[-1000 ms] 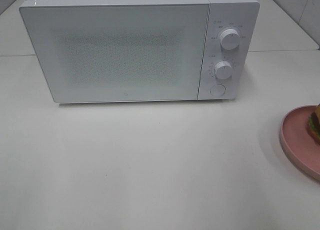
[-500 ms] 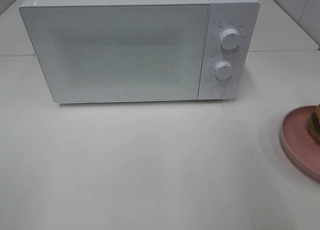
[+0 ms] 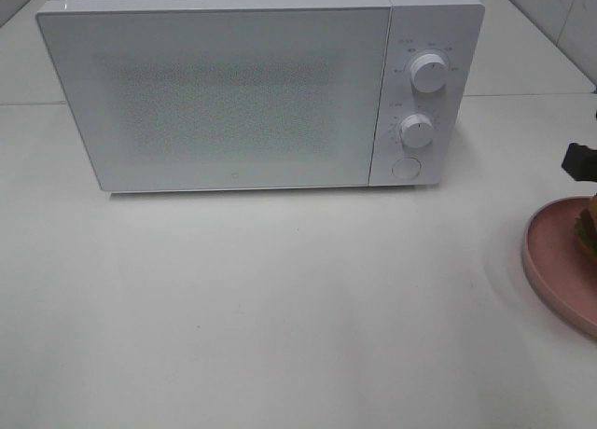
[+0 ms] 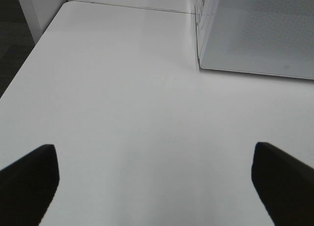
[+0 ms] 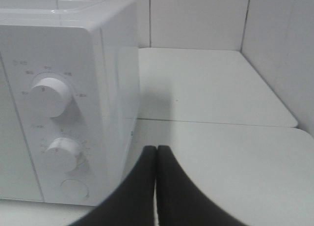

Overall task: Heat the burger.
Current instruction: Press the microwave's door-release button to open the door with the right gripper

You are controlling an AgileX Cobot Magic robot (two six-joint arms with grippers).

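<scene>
Right arm point(image 3: 578, 160): only a dark piece shows in the high view, at the right edge, well to the right of the microwave point(image 3: 233, 84). Can't tell which part of the arm it is. In the right wrist view the right gripper point(image 5: 156, 150) is held low and points left-far toward the microwave's right front corner. The two knobs point(image 5: 49, 96) and the round button point(image 5: 74, 188) of the control panel sit just left of the fingertips. Fingers are pressed together tip to tip, clenched on nothing, apart from the microwave.

Left arm: seen in its own wrist view only. The left gripper point(image 4: 153, 152) hovers over bare table point(image 4: 122, 88), aimed far-right toward the microwave's lower left front corner and well short of it. Fingers point(image 4: 29, 179) are spread wide, released, nothing between them.

Burger point(image 3: 589, 226): on the pink plate point(image 3: 539, 252) at the right edge of the table, near-right of the microwave, both cut off by the frame. It stands upright, bun over green lettuce. The dark arm piece is just on the far side of the plate's far rim, apart from the burger. The left gripper is well apart from the burger, over the table's left side. The microwave door point(image 3: 224, 93) is shut.
</scene>
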